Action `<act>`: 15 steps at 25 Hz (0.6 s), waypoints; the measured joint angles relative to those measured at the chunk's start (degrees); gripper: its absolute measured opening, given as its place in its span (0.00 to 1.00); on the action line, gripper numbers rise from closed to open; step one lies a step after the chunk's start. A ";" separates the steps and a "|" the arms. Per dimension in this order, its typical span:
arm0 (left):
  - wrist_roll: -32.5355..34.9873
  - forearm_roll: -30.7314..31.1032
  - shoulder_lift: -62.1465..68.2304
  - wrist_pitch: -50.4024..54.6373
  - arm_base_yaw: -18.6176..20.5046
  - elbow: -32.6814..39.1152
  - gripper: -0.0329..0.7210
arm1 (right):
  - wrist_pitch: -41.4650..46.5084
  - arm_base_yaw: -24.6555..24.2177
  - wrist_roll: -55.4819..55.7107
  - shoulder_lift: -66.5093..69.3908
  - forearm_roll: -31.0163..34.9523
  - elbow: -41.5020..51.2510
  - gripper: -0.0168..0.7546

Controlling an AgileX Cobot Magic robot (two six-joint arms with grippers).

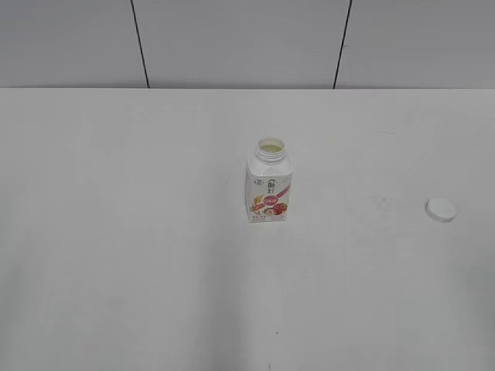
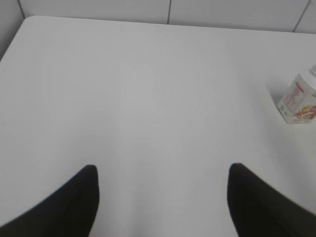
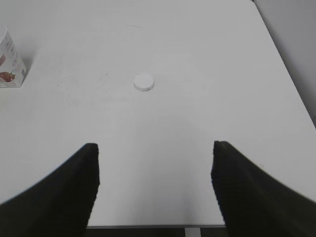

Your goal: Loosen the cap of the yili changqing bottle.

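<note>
On the table (image 1: 116,232), bottle (image 1: 270,189) upright, uncapped; both arms' fingers (image 2: 74,202) (image 3: 69,192) spread, empty.

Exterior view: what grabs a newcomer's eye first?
The yili changqing bottle stands upright mid-table, neck open, pale liquid visible inside. Its cap lies flat on the table well off to the right, apart from the bottle. Both wrist views show an open, empty claw, left claw and right claw.
</note>
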 joint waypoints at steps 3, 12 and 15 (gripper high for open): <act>0.00 -0.42 0.00 -0.02 3.82 0.00 0.71 | 0.00 0.00 0.05 0.00 0.00 0.00 0.75; 0.05 -0.42 0.00 -0.13 4.47 0.00 0.71 | 0.01 0.00 0.05 0.00 -0.05 0.00 0.75; 3.48 -0.86 0.00 -0.13 4.47 0.00 0.71 | 0.01 0.00 0.05 0.00 -0.05 0.00 0.75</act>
